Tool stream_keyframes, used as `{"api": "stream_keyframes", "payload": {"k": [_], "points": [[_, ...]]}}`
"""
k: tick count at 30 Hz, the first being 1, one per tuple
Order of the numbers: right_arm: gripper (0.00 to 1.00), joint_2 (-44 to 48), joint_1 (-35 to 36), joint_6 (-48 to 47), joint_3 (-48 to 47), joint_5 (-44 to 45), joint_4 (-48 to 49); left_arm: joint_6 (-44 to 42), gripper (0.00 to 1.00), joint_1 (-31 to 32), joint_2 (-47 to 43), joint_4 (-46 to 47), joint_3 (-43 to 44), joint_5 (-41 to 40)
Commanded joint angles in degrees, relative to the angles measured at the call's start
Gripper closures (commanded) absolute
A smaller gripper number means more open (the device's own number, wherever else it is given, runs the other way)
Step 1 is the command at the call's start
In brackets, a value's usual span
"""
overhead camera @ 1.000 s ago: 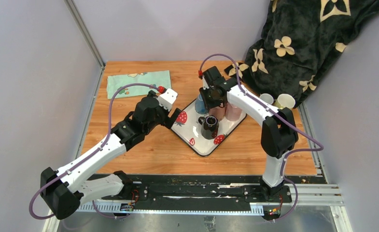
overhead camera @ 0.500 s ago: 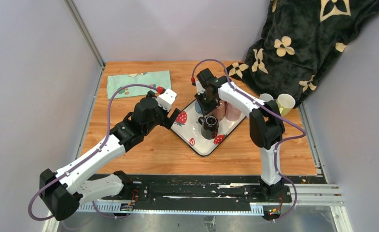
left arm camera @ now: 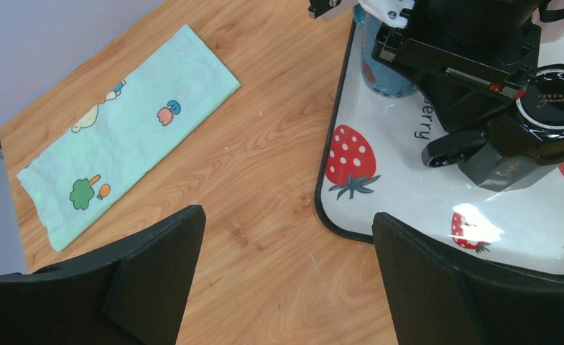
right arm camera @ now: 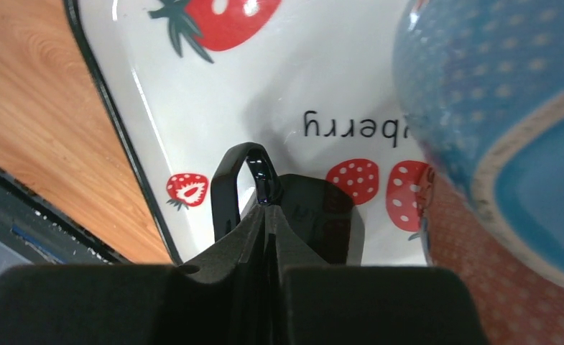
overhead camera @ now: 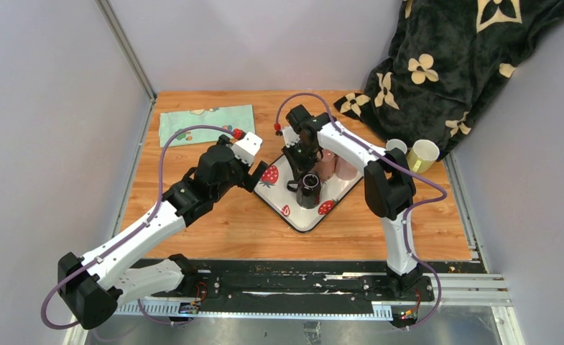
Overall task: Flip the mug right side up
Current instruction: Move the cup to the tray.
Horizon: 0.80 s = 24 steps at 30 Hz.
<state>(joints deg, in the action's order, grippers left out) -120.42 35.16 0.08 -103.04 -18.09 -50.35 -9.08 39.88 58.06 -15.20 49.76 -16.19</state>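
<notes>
The black mug (overhead camera: 310, 190) stands on the strawberry tray (overhead camera: 284, 198), towards its near side, just in front of a blue cup (left arm camera: 381, 72) and two pink cups (overhead camera: 334, 166). The face turned upward carries a white ring and script lettering and reads as the base, so the mug is judged inverted: long axis vertical, mouth down on the tray. Its handle (right arm camera: 230, 183) points sideways towards the left arm. The right gripper (right arm camera: 268, 210) comes down over the mug with its fingers drawn nearly together; in the right wrist view the handle loop lies just beyond and to the left of their tips, so the gripper is judged to be holding nothing. The left gripper (left arm camera: 289, 284) hovers over the bare wood just beside the tray's left edge, fingers spread wide and holding nothing. For the step in hand, get a firm pinch on the handle first, since a thin handle lets the body swing between the pads. Lift straight up until the rim clears the tray. Then roll the wrist half a turn about a horizontal axis, away from the neighbouring cups. Lower the mug base-first onto a bare part of the tray.
</notes>
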Motion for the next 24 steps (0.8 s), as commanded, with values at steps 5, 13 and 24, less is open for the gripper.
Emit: {"api": "stream_keyframes", "payload": {"k": [5,13,24], "points": [[0.90,-0.43,2.09,-4.57,-3.21,-10.23,-4.58,-0.94,0.05,-0.33,-2.05,1.57,-0.88,-0.95],[0.88,1.91,2.06,-3.02,-4.79,-4.58,-4.00,-1.36,0.05,-0.33,-2.78,1.75,-1.12,1.58],[0.82,21.43,1.60,2.33,8.94,15.11,10.41,-3.36,0.06,-0.33,-5.28,8.36,-4.96,22.29]]}}
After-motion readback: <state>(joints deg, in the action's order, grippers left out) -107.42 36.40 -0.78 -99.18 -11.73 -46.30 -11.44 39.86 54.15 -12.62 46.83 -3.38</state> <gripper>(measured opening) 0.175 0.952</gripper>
